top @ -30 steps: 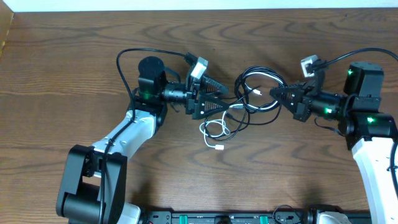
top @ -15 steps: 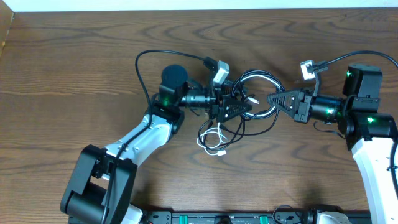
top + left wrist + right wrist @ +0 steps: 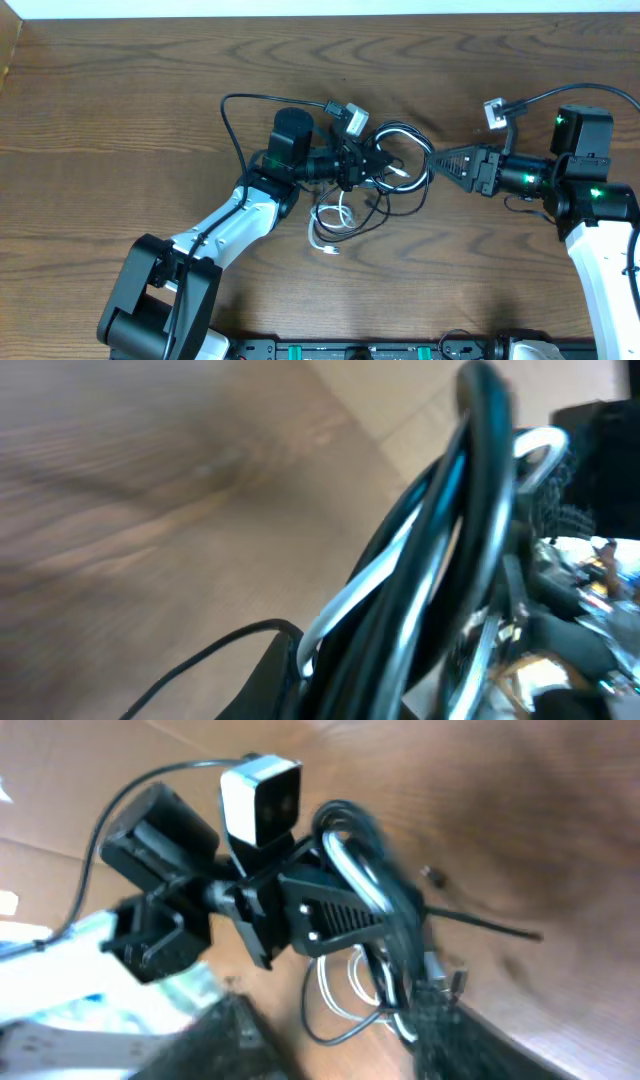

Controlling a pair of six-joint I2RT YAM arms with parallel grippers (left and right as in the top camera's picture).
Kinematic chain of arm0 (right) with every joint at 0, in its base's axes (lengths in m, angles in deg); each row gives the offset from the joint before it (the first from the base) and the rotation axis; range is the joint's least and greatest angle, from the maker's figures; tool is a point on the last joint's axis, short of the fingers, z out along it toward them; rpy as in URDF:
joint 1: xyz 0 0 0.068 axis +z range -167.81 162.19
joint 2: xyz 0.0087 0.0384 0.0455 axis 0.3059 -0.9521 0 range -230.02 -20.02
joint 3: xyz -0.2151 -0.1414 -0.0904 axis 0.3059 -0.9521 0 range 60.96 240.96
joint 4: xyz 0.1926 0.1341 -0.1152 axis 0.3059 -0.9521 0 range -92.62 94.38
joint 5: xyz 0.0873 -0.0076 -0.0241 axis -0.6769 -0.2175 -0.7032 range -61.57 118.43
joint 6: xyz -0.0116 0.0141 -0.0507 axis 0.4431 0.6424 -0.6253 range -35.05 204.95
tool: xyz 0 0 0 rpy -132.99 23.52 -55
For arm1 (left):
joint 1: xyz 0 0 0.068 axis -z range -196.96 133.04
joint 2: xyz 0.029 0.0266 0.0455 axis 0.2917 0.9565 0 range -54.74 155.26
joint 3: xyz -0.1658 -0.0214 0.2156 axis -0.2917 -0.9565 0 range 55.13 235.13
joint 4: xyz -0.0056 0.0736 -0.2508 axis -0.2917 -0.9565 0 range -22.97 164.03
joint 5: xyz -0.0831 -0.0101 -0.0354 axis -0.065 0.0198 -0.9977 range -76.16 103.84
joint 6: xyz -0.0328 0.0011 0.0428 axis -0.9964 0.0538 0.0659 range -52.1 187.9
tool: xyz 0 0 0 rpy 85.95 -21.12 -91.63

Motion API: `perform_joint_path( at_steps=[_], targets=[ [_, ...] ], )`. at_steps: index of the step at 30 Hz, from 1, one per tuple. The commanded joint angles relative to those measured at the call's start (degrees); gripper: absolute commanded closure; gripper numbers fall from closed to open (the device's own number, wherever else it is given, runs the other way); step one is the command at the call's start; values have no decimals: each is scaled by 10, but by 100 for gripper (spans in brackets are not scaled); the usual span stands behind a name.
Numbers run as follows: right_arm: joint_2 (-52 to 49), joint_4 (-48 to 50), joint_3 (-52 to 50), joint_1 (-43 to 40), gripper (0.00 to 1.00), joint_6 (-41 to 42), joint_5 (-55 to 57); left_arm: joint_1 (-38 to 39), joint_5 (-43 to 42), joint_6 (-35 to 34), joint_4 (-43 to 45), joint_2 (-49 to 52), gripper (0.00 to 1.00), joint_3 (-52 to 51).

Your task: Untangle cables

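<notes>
The cables are a small tangle of black cords and one white cord at the table's middle. My left gripper is shut on the bundle's left side. In the left wrist view the black and white strands rise steeply out of the left gripper. The white cord's loose loops hang in the air below the left wrist. My right gripper points left at the bundle's right edge. In the right wrist view the left gripper is shut on the cables, a black strand running past its fingers.
The wooden table stretches wide to the left and back. The left arm's own thick black wire arcs up behind its wrist. The right wrist camera sticks out above the right gripper. A black rail runs along the front edge.
My left gripper moved right into the bundle and shut on it. My right gripper, shut on the bundle before, has opened. The white loops moved slightly left.
</notes>
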Motion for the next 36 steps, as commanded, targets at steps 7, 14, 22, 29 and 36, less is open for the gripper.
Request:
perform_joint_path(
  at_steps=[7,14,22,29,36],
  targets=[
    [5,10,3,10,42,135,8,0,87,48,-10,-6,92,1],
    [4,56,3,95,51,320,87,5,106,78,-31,-6,92,0],
    [0,63,3,172,50,602,303,20,146,80,-35,-6,92,0],
    [-5,130,3,172,64,697,353,45,205,102,-35,-6,92,0],
    [-34,134,3,176,73,730,352,62,246,104,-33,-6,92,0]
  ],
)
